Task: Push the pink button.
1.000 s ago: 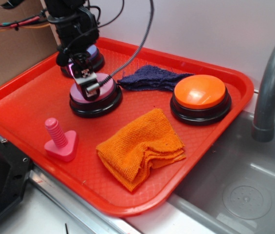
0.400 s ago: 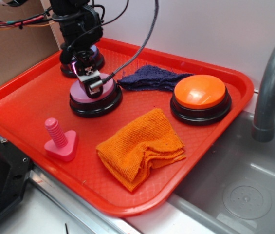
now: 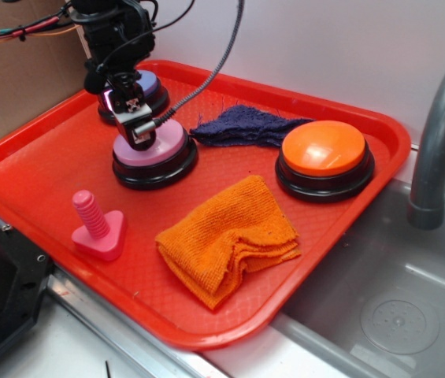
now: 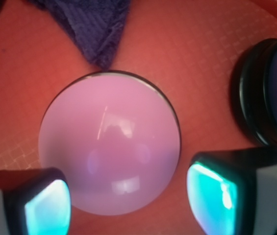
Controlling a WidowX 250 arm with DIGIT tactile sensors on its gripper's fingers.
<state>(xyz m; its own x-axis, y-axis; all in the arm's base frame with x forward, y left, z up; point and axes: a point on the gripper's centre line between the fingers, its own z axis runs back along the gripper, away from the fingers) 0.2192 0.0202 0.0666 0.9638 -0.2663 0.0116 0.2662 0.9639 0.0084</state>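
Since pink button sits right under jaws, next move looks like straight push down. Round dome, no long side. Button on red tray, back left part, just in front of lavender button. Dark blue cloth beside it, orange cloth nearer front. Gripper above dome; jaws open, one pad each side. Touching or not: cannot tell.

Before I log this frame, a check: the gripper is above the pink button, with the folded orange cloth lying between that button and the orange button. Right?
Not quite. The gripper is above the pink button, but the exterior view shows the dark blue cloth between it and the orange button; the folded orange cloth lies nearer the tray's front edge.
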